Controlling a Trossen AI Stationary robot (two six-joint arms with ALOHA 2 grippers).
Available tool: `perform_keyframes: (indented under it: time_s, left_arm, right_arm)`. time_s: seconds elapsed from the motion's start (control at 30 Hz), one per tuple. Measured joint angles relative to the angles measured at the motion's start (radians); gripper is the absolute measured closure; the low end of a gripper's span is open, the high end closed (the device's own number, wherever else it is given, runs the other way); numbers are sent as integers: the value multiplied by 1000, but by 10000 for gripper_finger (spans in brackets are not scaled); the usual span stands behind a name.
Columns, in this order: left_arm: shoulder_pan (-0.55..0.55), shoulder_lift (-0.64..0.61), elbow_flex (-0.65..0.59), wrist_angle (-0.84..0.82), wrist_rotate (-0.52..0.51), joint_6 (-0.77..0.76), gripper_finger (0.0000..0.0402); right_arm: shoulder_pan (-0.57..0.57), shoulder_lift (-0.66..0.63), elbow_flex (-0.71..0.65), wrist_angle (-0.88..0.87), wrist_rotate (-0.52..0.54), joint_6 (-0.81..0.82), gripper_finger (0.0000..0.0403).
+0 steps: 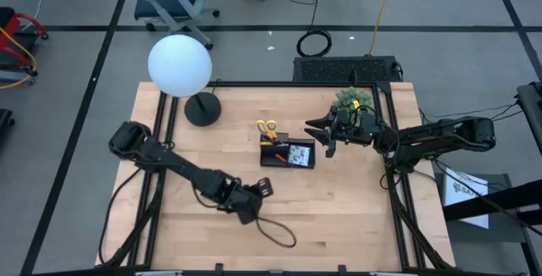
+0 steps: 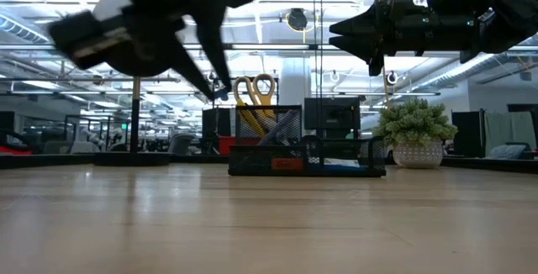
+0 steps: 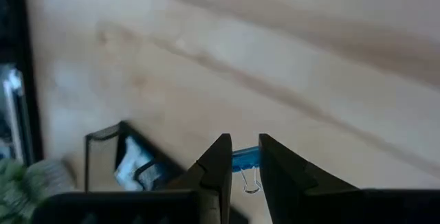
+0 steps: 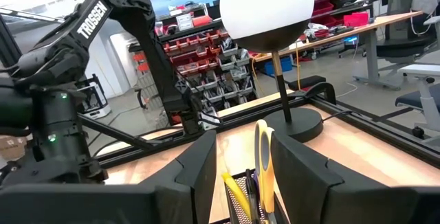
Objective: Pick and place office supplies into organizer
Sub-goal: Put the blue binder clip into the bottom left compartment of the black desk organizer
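The black mesh organizer (image 1: 288,152) stands mid-table, with yellow-handled scissors (image 1: 268,128) upright in its taller back compartment and small pieces in the lower tray. My left gripper (image 1: 266,186) hangs above the table, near-left of the organizer, shut on a small blue binder clip (image 3: 244,159). In the low view the clip (image 2: 220,94) shows at that gripper's tips, left of the scissors (image 2: 255,97). My right gripper (image 1: 320,134) hovers open just right of the organizer, beside the green plant (image 1: 351,100). Nothing is between its fingers. My left gripper pinches the clip's blue body (image 3: 242,158) between its two fingers, close to their free ends. The clip's silver wire loop (image 3: 251,185) sticks out from the gap. The fingers slant down from the table's near left. The clip is lifted clear of the table.
A lamp with a white globe (image 1: 179,64) and a round black base (image 1: 203,109) stands at the far left. A black cable loop (image 1: 276,230) hangs from the left gripper above the table. Bare wood lies between the left gripper and the organizer.
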Motion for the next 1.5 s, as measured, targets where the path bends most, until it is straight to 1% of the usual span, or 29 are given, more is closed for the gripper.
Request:
perform_keyframes:
  time_s: [0.43,0.73,0.83,0.97,1.07,1.5]
  left_arm:
    - [166,-1,0,56,0,84,334]
    - [263,-1,0,84,27,121,334]
    - [287,-1,0,107,31,135,334]
    - [318,-1,0,119,84,150,334]
    - [334,-1,0,125,104,150,334]
    - [378,-1,0,124,106,156,334]
  right_arm:
    - [0,0,0,0,0,0,273]
    - [0,0,0,0,0,0,273]
    - [0,0,0,0,0,0,273]
    - [0,0,0,0,0,0,273]
    - [0,0,0,0,0,0,273]
    - [0,0,0,0,0,0,273]
